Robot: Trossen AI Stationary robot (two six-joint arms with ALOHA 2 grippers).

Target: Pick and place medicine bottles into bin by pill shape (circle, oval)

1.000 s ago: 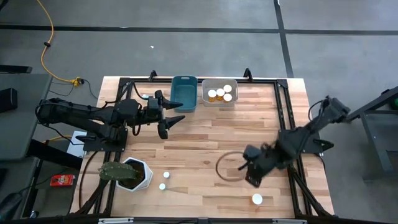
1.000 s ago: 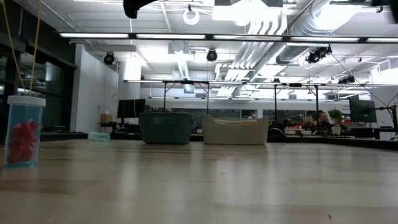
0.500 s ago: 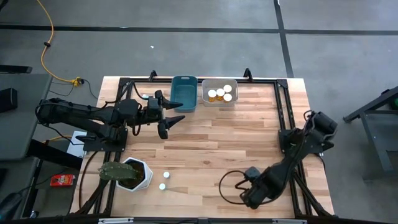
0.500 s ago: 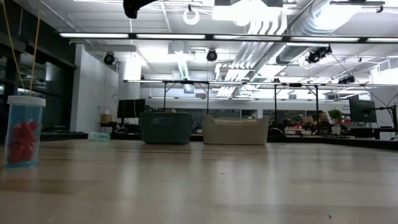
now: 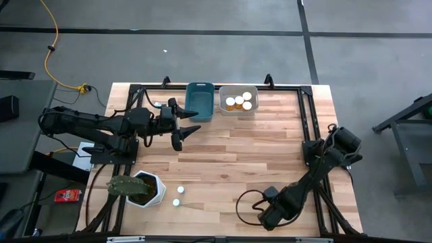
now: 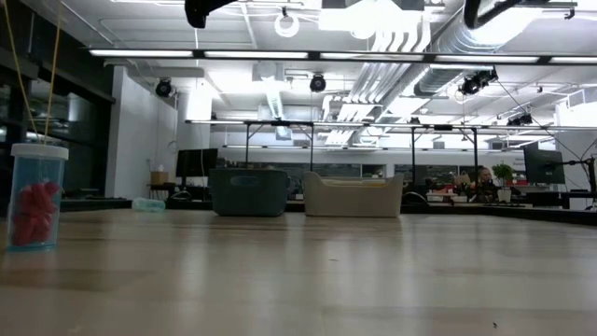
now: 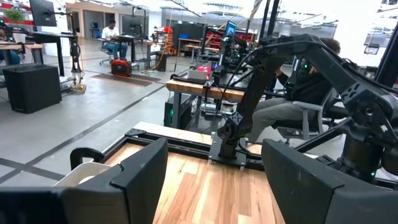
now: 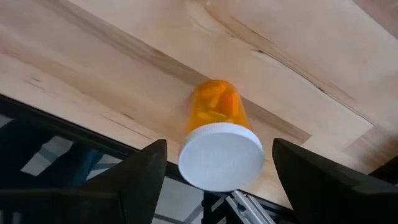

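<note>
**Right gripper lined up over a bottle near the table's front edge**

The left gripper (image 5: pixel 183 132) waits with its fingers spread wide and nothing between them, parked just short of the blue bin (image 5: pixel 200 101). That keeps it close to both bins without blocking them. Nearer the front edge than this gripper stand the plant pot (image 5: pixel 144 189) and two loose bottles (image 5: pixel 180 190), caps up and untouched.

Beyond the left gripper, next to the blue bin, the grey bin (image 5: pixel 237 100) already holds several bottles, so the sorting looks partly done.

The right gripper (image 5: pixel 265 217) is low over the front of the table, well away from the bins. Its wrist camera shows why: a bottle (image 8: pixel 219 144) stands upright right beneath it, white cap (image 8: pixel 221 158) towards the camera, centred in the gap between the two fingers (image 8: pixel 137 180). The fingers are wide apart and clear of the bottle on both sides, so it isn't gripped yet. The pose looks like a top-down approach. Orange pills show through the amber wall, but I can't tell their shape from here.
</note>
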